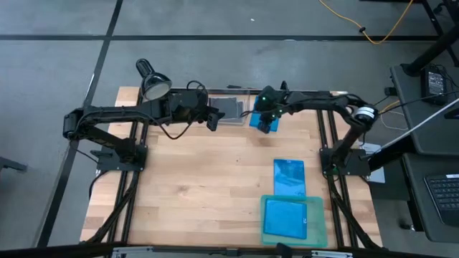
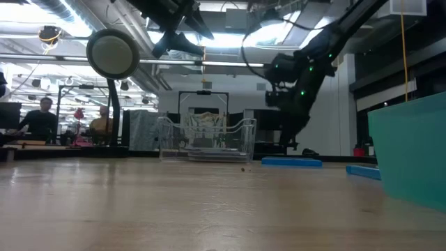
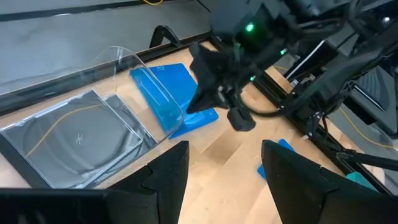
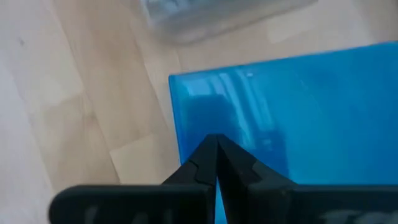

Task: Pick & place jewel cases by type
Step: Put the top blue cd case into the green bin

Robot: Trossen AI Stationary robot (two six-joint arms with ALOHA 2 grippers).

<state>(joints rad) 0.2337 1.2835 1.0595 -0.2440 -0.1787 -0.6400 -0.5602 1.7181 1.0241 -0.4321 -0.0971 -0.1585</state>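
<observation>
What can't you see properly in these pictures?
- High view: the blue case at the far edge is mostly hidden under the right tool.
- High view: how many clear cases lie in the clear bin is too small to tell; the left tool overlaps it.
- Low view: the teal tray is cut off by the picture's edge, its contents hidden.
- Right wrist view: the bin is blurred.

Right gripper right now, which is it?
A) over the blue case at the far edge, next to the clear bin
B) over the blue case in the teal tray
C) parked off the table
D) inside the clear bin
A: the high view shows the right gripper over the blue case beside the clear bin; its wrist view shows blue plastic under shut fingers.
</observation>
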